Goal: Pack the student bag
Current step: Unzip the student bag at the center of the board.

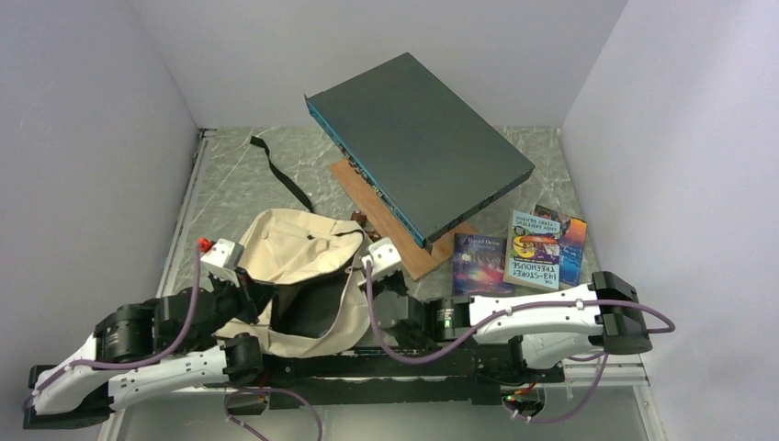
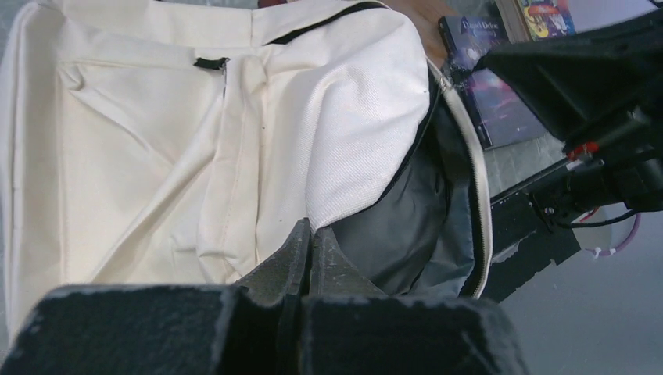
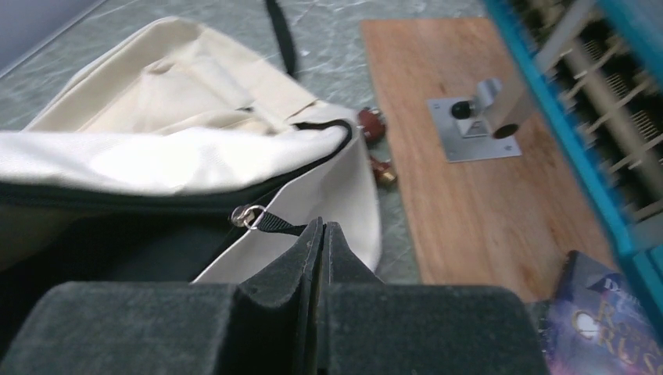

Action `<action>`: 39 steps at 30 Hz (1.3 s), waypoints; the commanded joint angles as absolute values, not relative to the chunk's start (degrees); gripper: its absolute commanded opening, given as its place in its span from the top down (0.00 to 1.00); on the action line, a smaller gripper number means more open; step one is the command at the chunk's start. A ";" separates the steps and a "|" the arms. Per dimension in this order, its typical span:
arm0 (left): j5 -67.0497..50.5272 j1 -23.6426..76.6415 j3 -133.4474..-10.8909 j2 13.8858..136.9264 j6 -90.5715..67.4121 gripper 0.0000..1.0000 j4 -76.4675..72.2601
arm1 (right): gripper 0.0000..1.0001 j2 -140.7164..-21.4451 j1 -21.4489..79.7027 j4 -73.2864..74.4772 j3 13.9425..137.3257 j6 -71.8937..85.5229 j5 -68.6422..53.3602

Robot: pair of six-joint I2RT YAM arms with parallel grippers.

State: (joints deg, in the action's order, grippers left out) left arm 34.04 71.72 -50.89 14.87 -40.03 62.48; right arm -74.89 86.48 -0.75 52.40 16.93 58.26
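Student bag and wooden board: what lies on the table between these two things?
In the right wrist view, two small reddish objects lie on the table between the student bag and the wooden board.

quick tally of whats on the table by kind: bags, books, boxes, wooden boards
student bag: 1
books: 3
grey box: 1
wooden board: 1
total: 6

The student bag (image 1: 294, 248), a cream canvas backpack, lies slumped on the worktop (image 1: 239, 184) at its near side. Its main zipper is open, the mouth gaping onto dark grey lining. One black strap (image 1: 280, 175) trails toward the far wall.
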 commanded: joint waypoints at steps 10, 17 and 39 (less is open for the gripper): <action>49.54 71.81 -69.84 12.01 -36.87 1.00 78.34 | 1.00 -79.10 76.30 2.38 62.11 4.52 55.46; 50.02 71.81 -73.40 13.45 -34.74 1.00 80.28 | 1.00 -83.83 75.92 -0.88 65.77 2.54 49.87; 31.16 72.14 -58.09 36.41 -24.16 0.21 50.98 | 1.00 -80.71 75.94 -5.95 60.61 9.65 36.15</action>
